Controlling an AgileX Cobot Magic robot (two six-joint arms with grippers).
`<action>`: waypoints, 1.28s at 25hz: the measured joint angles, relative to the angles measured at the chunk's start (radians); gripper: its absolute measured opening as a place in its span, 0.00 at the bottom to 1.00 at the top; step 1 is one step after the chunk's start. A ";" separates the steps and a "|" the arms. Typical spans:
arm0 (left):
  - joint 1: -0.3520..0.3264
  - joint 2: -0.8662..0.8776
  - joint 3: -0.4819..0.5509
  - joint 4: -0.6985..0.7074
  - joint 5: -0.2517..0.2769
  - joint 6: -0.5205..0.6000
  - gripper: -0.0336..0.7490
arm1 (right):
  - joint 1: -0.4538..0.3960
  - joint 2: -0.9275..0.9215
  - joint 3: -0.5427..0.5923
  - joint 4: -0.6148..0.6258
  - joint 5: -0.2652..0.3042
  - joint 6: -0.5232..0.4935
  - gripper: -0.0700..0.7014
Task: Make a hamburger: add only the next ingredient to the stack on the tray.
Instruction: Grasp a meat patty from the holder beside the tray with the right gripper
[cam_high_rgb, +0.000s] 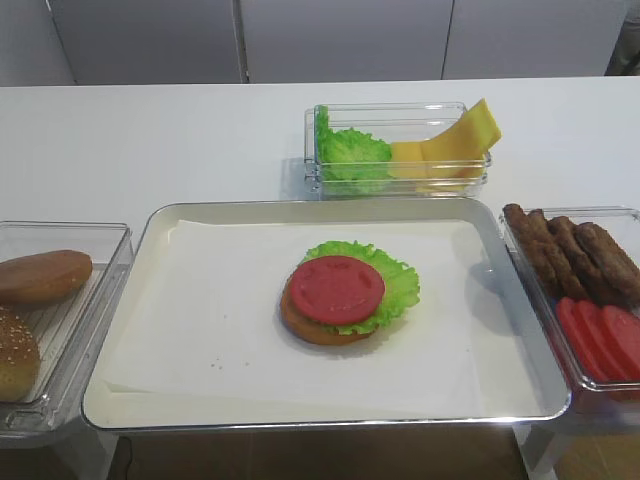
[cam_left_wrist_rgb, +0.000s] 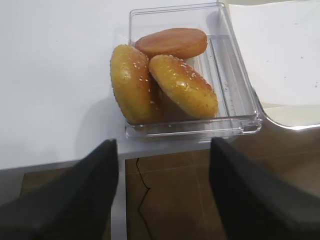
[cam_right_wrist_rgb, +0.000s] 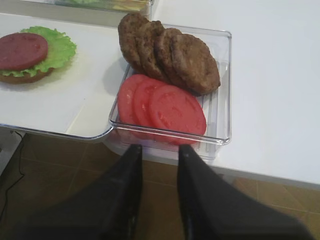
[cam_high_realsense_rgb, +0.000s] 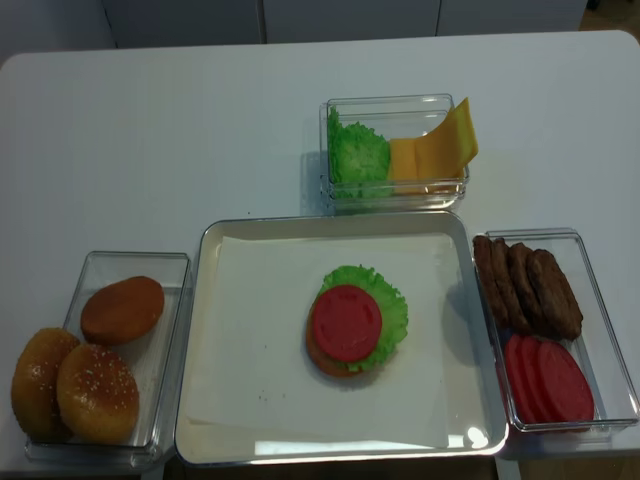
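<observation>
Tray (cam_high_realsense_rgb: 200, 350): large rectangular silver metal, rounded corners, raised rim, lined with white paper; sat on the white table (cam_high_realsense_rgb: 180, 140).

Stack (cam_high_realsense_rgb: 352, 330): near the tray's middle; round tan bun bottom, frilly green lettuce leaf, smooth round red tomato slice on top.

Meat patties (cam_high_realsense_rgb: 528, 288): flat, round, dark brown, rough-surfaced; overlapped on edge in the far half of a clear plastic bin (cam_high_realsense_rgb: 604, 330) just beside the tray's right rim. Glossy red tomato slices (cam_high_realsense_rgb: 546, 378) filled the near half.

Far bin (cam_high_realsense_rgb: 400, 105): clear plastic; ruffled lettuce (cam_high_realsense_rgb: 358, 155) beside thin yellow cheese slices (cam_high_realsense_rgb: 435, 150).

Left bin (cam_high_realsense_rgb: 175, 330): clear plastic; sesame-seeded bun tops (cam_high_realsense_rgb: 70, 392) and one smooth brown bun half (cam_high_realsense_rgb: 122, 310).

Right hand (cam_right_wrist_rgb: 159, 150): dark fingers narrowly apart, empty, off the table's near edge, short of the patty bin.

Left hand (cam_left_wrist_rgb: 162, 150): fingers wide apart, empty, short of the bun bin.
</observation>
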 joint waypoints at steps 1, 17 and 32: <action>0.000 0.000 0.000 0.000 0.000 0.000 0.59 | 0.000 0.000 0.000 0.000 0.000 0.000 0.35; 0.000 0.000 0.000 0.000 0.000 0.000 0.59 | 0.000 0.000 0.000 0.007 0.000 0.000 0.35; 0.000 0.000 0.000 0.000 0.000 0.000 0.59 | 0.000 0.011 -0.033 0.042 -0.029 0.043 0.76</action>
